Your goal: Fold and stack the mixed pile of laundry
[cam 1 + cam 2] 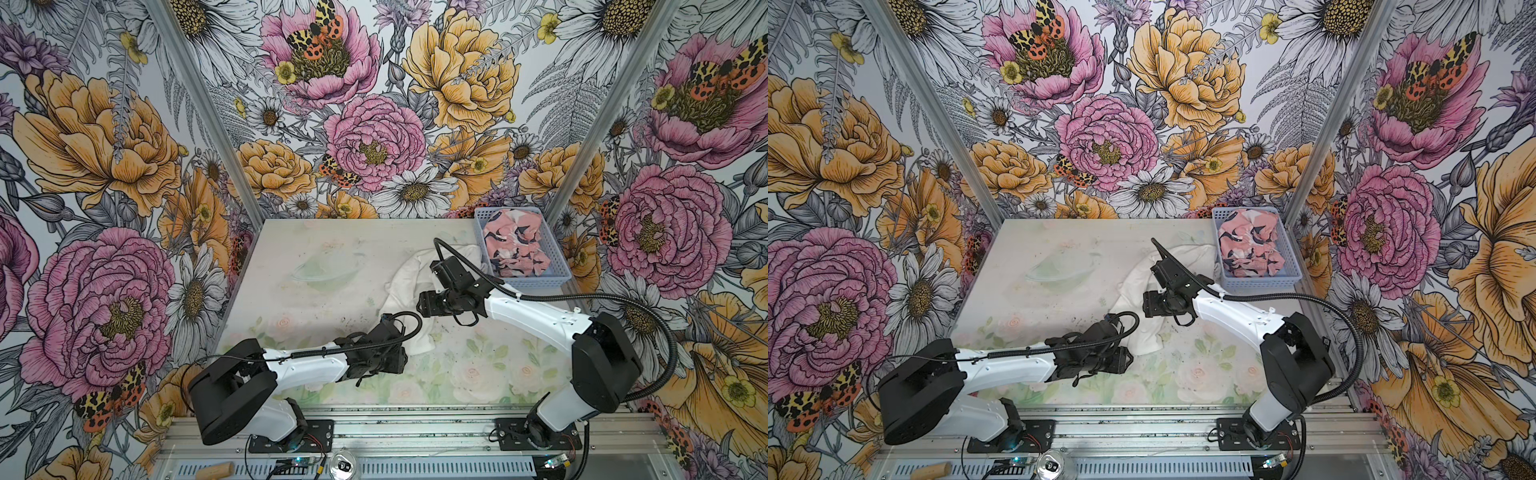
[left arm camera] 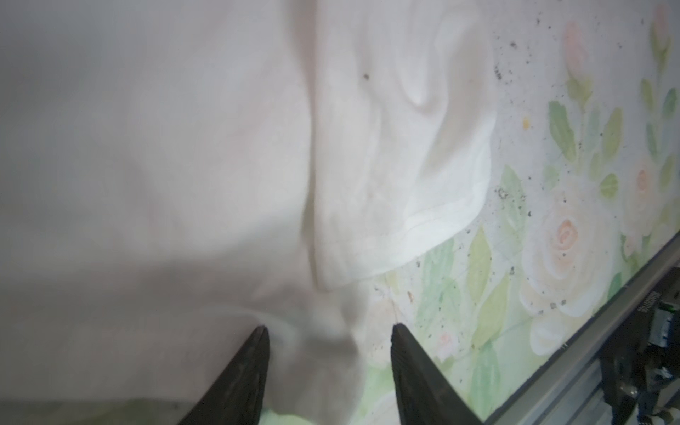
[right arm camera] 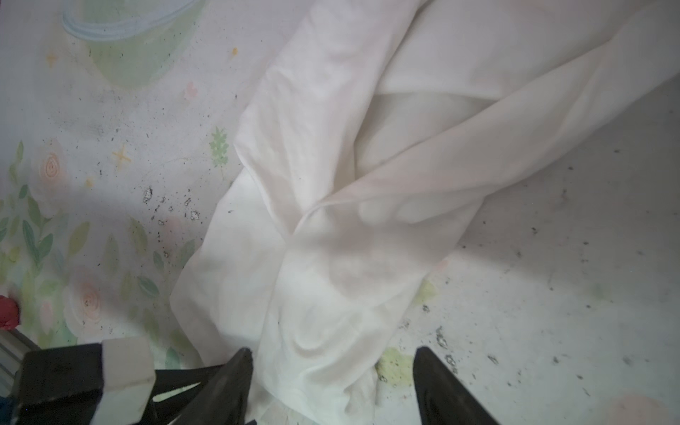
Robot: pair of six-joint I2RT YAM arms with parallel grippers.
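The white garment (image 1: 409, 274) lies crumpled in a long strip on the table, from beside the basket down to my left wrist. In the left wrist view a fold of it (image 2: 368, 165) runs between the fingers of my left gripper (image 2: 329, 327), whose jaws stand apart. My right gripper (image 3: 333, 349) hovers open over the middle of the white garment (image 3: 368, 184), with loose cloth below its jaws. The pink garment with the navy-and-white print (image 1: 515, 245) sits bunched inside the basket. Both top views show the two wrists close together over the white cloth.
The light blue perforated basket (image 1: 536, 282) stands at the table's back right corner. Flowered walls close in the back and both sides. An aluminium rail (image 1: 415, 419) carrying the arm bases runs along the front, with a can (image 1: 344, 463) and a wooden piece (image 1: 216, 471) beyond it.
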